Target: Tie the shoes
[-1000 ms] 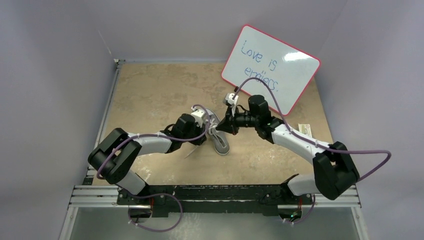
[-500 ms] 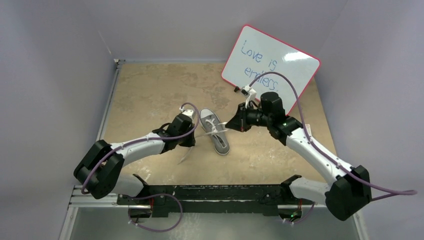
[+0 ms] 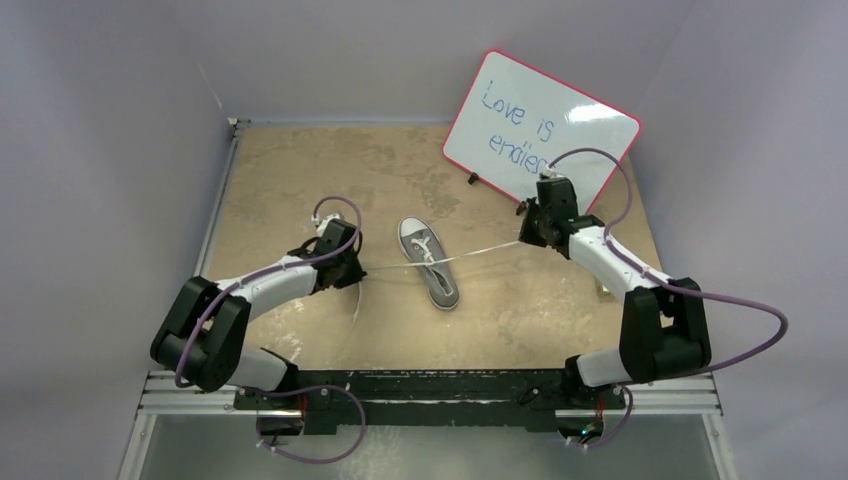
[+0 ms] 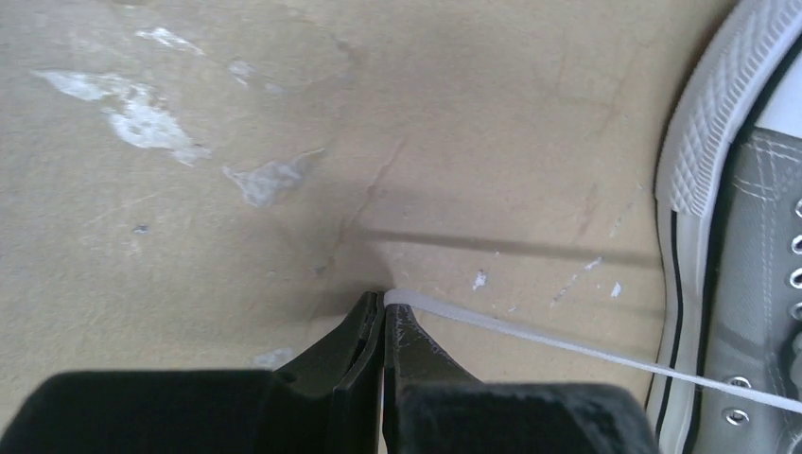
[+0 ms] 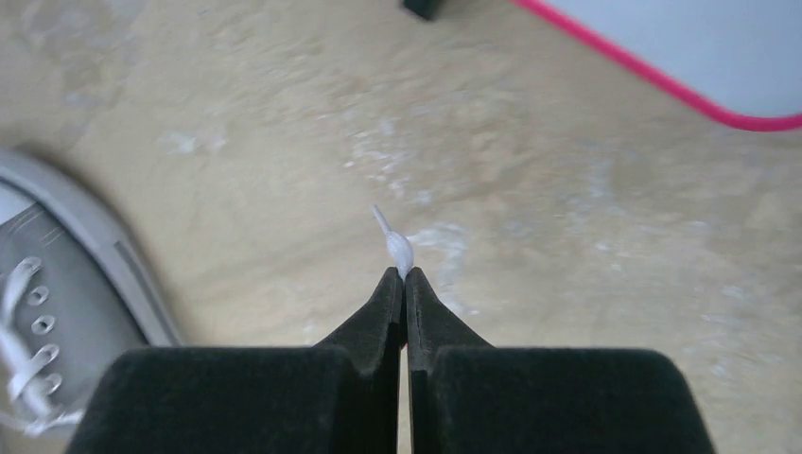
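Observation:
The shoe (image 3: pixel 428 262), a small grey sneaker with a white sole, lies mid-table with its toe toward the far edge. Its white laces (image 3: pixel 480 251) stretch out straight to both sides. My left gripper (image 3: pixel 352 272) is to the left of the shoe, shut on the left lace (image 4: pixel 567 345) right at its fingertips (image 4: pixel 383 298). The sneaker's side (image 4: pixel 747 236) shows at the right edge of the left wrist view. My right gripper (image 3: pixel 522 238) is out to the right, shut on the other lace end (image 5: pixel 395 248), which pokes out past the tips (image 5: pixel 405 274).
A whiteboard (image 3: pixel 540 135) with a pink rim and blue writing leans at the back right, just behind my right wrist; its edge (image 5: pixel 681 76) is close ahead of it. Grey walls enclose the tan tabletop (image 3: pixel 300 180) on three sides.
Both arms have swung outward from the shoe, left arm to the left and right arm to the right and back. The left gripper closed on its lace, and both laces now run taut.

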`<action>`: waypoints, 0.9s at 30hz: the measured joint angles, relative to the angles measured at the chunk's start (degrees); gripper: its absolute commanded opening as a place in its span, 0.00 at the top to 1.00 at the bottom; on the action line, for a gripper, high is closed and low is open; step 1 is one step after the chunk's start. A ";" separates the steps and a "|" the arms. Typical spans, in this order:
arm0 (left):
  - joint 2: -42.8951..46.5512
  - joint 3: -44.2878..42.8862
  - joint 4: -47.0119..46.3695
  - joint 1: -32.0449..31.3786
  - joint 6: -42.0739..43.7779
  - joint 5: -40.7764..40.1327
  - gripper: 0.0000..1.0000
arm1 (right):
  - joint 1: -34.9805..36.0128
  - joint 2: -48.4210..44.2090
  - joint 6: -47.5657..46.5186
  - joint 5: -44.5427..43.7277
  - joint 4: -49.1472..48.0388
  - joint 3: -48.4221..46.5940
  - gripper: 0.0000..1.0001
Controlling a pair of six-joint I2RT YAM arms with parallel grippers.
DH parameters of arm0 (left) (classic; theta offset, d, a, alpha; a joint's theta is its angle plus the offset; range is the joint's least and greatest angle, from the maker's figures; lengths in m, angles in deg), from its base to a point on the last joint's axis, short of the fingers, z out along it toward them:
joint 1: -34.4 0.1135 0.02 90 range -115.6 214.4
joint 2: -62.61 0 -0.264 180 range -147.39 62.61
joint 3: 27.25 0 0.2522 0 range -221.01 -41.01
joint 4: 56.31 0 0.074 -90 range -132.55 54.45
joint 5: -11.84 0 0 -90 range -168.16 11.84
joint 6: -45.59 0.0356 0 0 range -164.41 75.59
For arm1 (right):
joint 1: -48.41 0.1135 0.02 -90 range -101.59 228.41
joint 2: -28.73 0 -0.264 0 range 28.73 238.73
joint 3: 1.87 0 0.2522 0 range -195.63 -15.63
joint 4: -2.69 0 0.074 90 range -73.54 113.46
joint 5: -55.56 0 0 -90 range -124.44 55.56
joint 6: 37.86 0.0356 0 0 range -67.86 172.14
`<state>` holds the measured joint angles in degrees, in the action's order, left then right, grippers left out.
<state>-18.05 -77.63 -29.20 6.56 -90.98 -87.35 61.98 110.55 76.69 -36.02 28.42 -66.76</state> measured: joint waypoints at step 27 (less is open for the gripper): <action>14.32 1.07 7.13 8.81 7.93 -0.74 0.40 | -3.54 -4.33 -2.82 8.76 -9.90 9.57 1.00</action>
<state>-3.74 -76.56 -22.08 15.37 -83.05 -88.09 58.44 106.22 73.87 -27.26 18.52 -57.19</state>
